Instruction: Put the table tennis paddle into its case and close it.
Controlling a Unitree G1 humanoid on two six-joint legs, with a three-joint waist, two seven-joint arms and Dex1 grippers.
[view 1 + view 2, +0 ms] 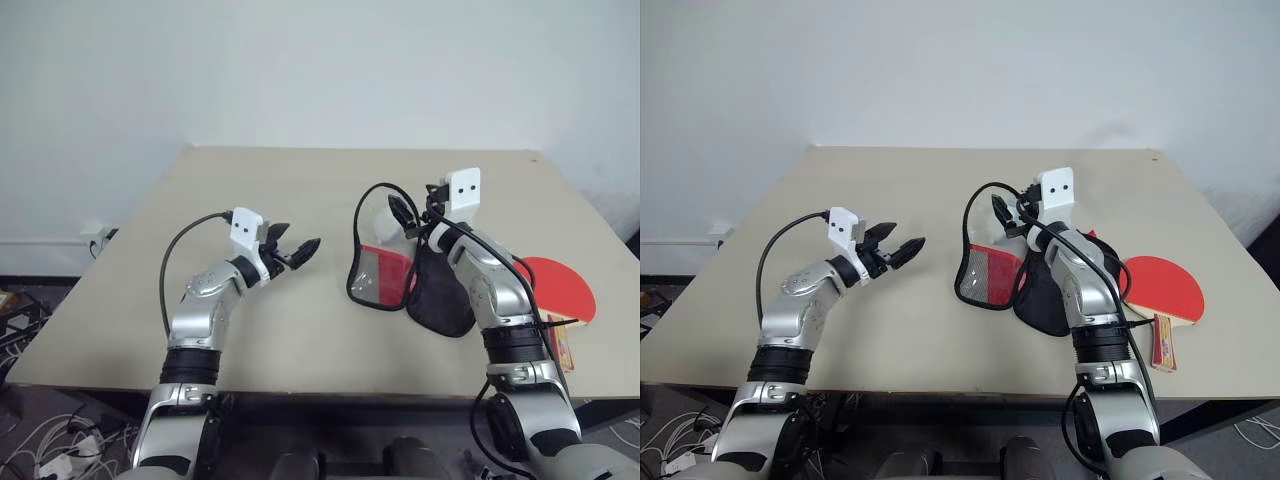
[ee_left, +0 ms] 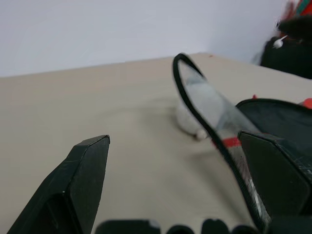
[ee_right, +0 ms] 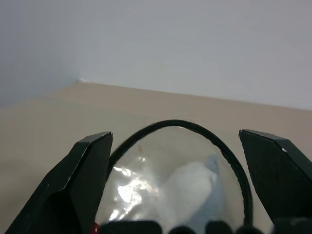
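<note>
Lying flat on the beige table (image 1: 890, 190), the red-faced, wooden-handled table tennis paddle (image 1: 1160, 288) is seen just right of the right arm, handle toward the robot. The red-and-black soft zip case (image 1: 1005, 270) gapes under the right gripper (image 1: 1008, 215). Both grippers are spread, empty; left gripper (image 1: 895, 247) sits farther off.

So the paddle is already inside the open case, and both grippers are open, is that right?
Not quite. The paddle is not inside the case; it lies on the table beside it, past the robot's right arm, as the right eye view shows. The case is open, and the left gripper and right gripper are open.
</note>
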